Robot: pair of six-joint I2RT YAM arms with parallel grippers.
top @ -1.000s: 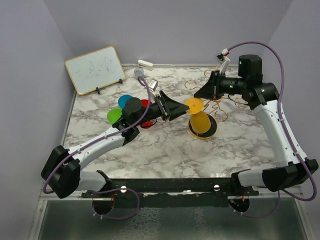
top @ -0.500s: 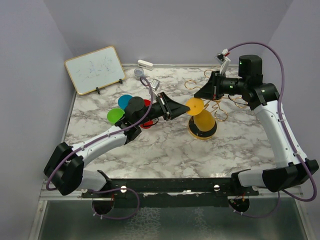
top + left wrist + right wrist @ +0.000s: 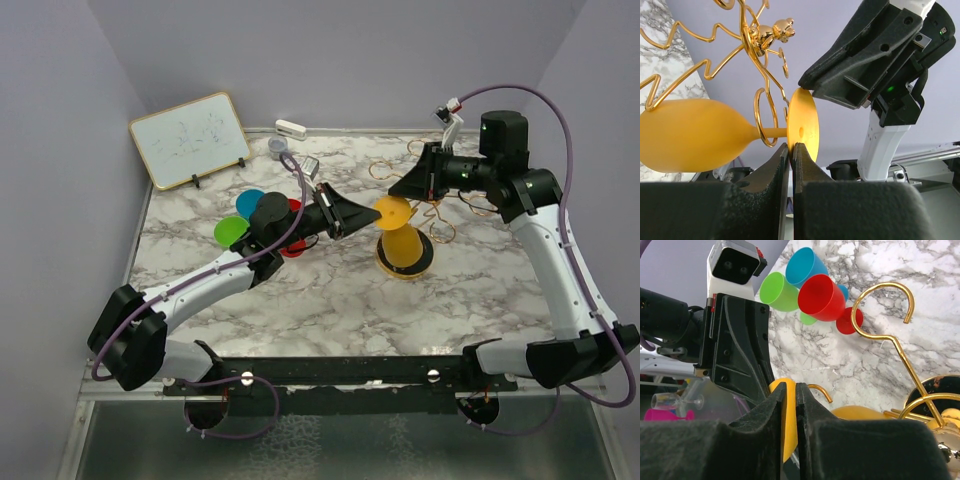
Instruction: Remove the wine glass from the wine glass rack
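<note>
A yellow wine glass (image 3: 402, 245) hangs upside down in a loop of the gold wine glass rack (image 3: 437, 214), its foot disc (image 3: 388, 211) uppermost. The rack's black base (image 3: 424, 262) sits under the bowl. My left gripper (image 3: 372, 213) reaches in from the left and is shut on the lower rim of the foot (image 3: 804, 127); the bowl (image 3: 690, 132) lies to the left of its jaws (image 3: 791, 146). My right gripper (image 3: 398, 192) comes from the right and is just opening around the opposite rim of the same foot (image 3: 790, 385).
Blue (image 3: 250, 200), green (image 3: 229, 231) and red (image 3: 293, 207) cups cluster left of the rack, under my left arm. A whiteboard (image 3: 190, 138) leans at the back left, and a small white object (image 3: 291, 128) lies by the back wall. Free rack hooks (image 3: 890, 340) spread right of the glass.
My left gripper has closed on the glass's foot after standing open a second ago. The right gripper keeps its place on the foot. The glass stays hanging on the rack.
</note>
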